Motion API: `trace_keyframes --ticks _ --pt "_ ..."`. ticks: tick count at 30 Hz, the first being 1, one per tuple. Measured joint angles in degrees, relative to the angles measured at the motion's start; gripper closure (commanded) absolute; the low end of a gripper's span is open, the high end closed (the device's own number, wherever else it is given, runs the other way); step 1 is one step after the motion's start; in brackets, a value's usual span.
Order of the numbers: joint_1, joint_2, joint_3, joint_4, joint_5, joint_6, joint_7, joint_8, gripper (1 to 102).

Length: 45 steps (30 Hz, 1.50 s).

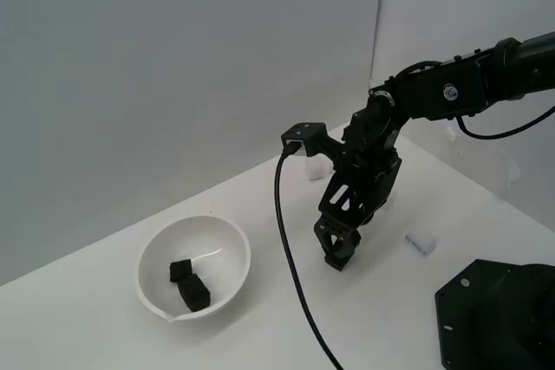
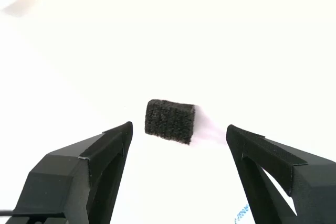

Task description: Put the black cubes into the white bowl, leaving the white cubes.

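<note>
The gripper (image 2: 179,129) hangs low over the table, jaws spread wide and holding nothing, with 1 black cube (image 2: 169,121) lying between and just beyond its tips. The cube looks light, foam-like and rough, so a gentle pinch across 2 opposite flat sides should hold. Farther off, the white bowl (image 1: 229,239) holds 2 black cubes (image 1: 189,282).

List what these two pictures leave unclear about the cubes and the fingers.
- Third black cube: shows in the wrist view; in the exterior view the gripper partly hides it.
- White cubes: nearly lost against the white table in the exterior view; their count is unclear.
- Fingers: cut off by the wrist view's edge.
- Two black cubes in the white bowl: touching or apart, too small to tell.
</note>
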<state>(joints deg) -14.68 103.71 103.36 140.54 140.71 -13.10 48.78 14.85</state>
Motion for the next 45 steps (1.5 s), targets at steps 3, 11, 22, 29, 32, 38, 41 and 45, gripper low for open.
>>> trace_keyframes --ticks 3,11,22,29,32,38,41,45 --pt "-0.7 -1.4 -1.4 0.0 0.0 -0.4 -0.5 0.0 3" --pt "-1.3 -4.1 -4.2 -0.1 -0.1 -0.6 -1.7 0.0 3" --pt "-1.3 -5.6 -5.8 0.2 -0.1 -0.6 -2.2 0.0 5" --pt "-1.4 -6.1 -6.2 0.1 0.1 -0.6 -2.5 -0.1 42" --pt "-2.2 -6.2 -6.2 0.1 0.1 -0.6 -2.6 0.0 45" --pt "-2.4 -6.3 -6.4 0.2 0.1 -0.6 -2.8 0.0 73" --pt "-2.5 -6.0 -6.1 0.4 0.4 -0.6 -3.0 0.0 74" --pt "-2.6 -5.6 -5.7 0.7 0.5 -0.6 -2.4 0.0 74"
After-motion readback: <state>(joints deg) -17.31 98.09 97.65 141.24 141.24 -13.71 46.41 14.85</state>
